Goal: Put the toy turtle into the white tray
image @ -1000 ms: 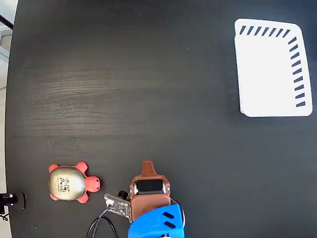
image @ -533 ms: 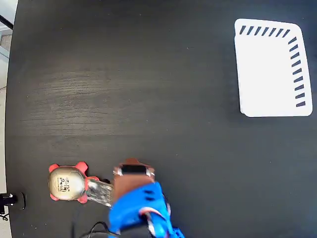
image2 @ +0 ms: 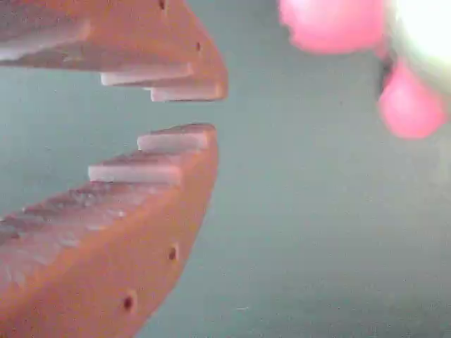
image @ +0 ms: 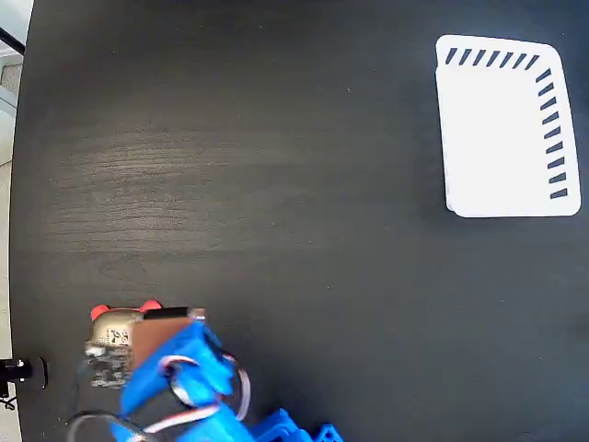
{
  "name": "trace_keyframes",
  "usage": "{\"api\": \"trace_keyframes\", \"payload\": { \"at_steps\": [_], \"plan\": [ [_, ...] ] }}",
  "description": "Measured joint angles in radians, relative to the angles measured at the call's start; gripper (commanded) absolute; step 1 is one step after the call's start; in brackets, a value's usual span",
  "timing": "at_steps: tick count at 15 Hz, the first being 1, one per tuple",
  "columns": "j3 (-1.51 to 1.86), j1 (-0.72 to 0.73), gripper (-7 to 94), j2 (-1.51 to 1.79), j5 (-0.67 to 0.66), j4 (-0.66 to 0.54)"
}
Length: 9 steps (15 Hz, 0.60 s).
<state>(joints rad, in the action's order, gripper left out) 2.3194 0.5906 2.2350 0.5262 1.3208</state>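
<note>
The toy turtle (image: 112, 329) lies at the lower left of the black table in the fixed view. Only two red legs and part of its gold shell show, as my blue arm (image: 179, 373) covers the rest. In the wrist view its pink head (image2: 331, 24), a pink leg and the bright shell edge sit at the upper right, beside and beyond my gripper (image2: 215, 113). The orange fingertips (image2: 176, 137) stand a narrow gap apart with nothing between them. The white tray (image: 502, 138) with dark slanted slots lies far off at the upper right, with nothing in it.
The table's left edge (image: 18, 230) runs close by the turtle, and a small black clamp (image: 17, 371) sits at that edge. A cable loops under the arm near the bottom edge.
My arm has swung left from the bottom middle of the table to above the turtle, now covering most of it. The turtle and tray have stayed put.
</note>
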Motion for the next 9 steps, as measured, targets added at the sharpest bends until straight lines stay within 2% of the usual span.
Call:
{"api": "trace_keyframes", "payload": {
  "at_steps": [4, 7, 8, 9],
  "plan": [
    [-0.169, 0.170, 0, -0.201, 0.117, 0.054],
    [-0.310, 0.270, 1, -0.337, 0.164, 0.138],
    [-0.359, 0.288, 6, -0.379, 0.167, 0.172],
    [-0.399, 0.295, 17, -0.414, 0.167, 0.187]
  ]
}}
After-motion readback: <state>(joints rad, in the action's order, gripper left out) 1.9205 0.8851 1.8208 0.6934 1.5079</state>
